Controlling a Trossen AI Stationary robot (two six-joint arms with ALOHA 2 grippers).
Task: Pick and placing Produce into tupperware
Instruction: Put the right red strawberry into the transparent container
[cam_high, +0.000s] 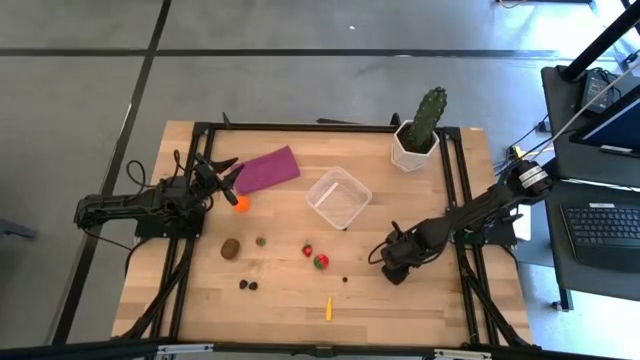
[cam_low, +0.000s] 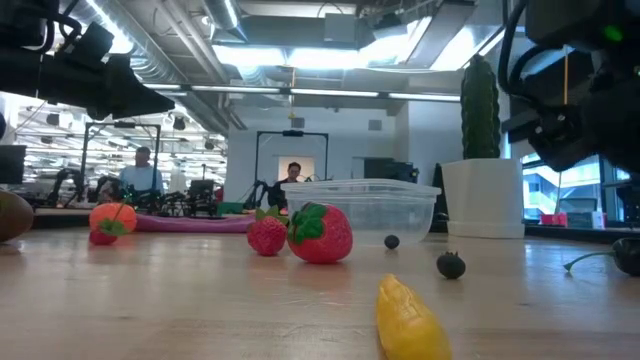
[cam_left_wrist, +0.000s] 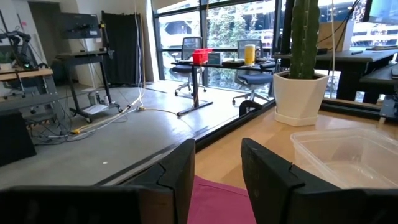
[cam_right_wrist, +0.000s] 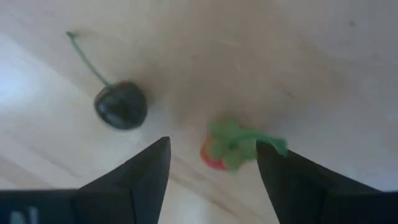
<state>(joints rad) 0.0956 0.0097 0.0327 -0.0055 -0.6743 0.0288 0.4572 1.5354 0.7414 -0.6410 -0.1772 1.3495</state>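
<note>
The clear tupperware (cam_high: 338, 197) stands open at the table's middle. It also shows in the low view (cam_low: 365, 205). Toy produce lies on the wood: an orange ball (cam_high: 241, 203), a brown kiwi (cam_high: 230, 248), several strawberries (cam_high: 321, 262), dark berries (cam_high: 247, 285) and a yellow piece (cam_high: 328, 308). My right gripper (cam_high: 393, 262) is open and points down. In its wrist view (cam_right_wrist: 212, 144) its fingers stand on either side of a small red piece with green leaves (cam_right_wrist: 227, 149), with a dark stemmed cherry (cam_right_wrist: 120, 104) beside it. My left gripper (cam_high: 225, 175) is open and empty over the purple cloth (cam_left_wrist: 217, 199).
A green cactus in a white pot (cam_high: 420, 130) stands at the far right of the table. The flat purple cloth (cam_high: 267, 170) lies at the far left. People and desks show in the room beyond the table in the low view.
</note>
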